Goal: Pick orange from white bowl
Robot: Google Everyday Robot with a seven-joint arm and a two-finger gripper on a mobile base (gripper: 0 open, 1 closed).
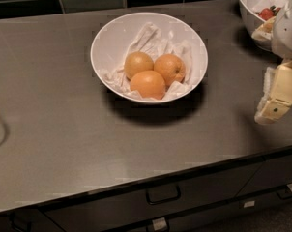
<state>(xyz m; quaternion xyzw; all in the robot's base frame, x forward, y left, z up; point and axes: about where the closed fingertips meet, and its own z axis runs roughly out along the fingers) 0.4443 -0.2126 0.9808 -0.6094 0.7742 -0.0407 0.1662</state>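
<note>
Camera view: gripper [277,98] hangs at the right edge above the counter [64,129], well apart from the white bowl [112,35]; whether it is open or closed, cannot tell. The orange [169,69], marked by a dark stem dot, lies right-rear in the bowl on crumpled paper [146,35], touching the paler orange [138,64] and the front orange [147,84].

Risks, as judged:
- Crowding may cause a grasp on a neighbour.
- Round peel may slip.
- Paper may snag.
- The strawberry bowl [256,4] sits near the arm, possibly in its path.

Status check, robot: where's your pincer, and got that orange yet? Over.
Pincer at picture's right edge, over counter, apart from white bowl. Orange lying in bowl, untouched. Two other oranges crowd it.
</note>
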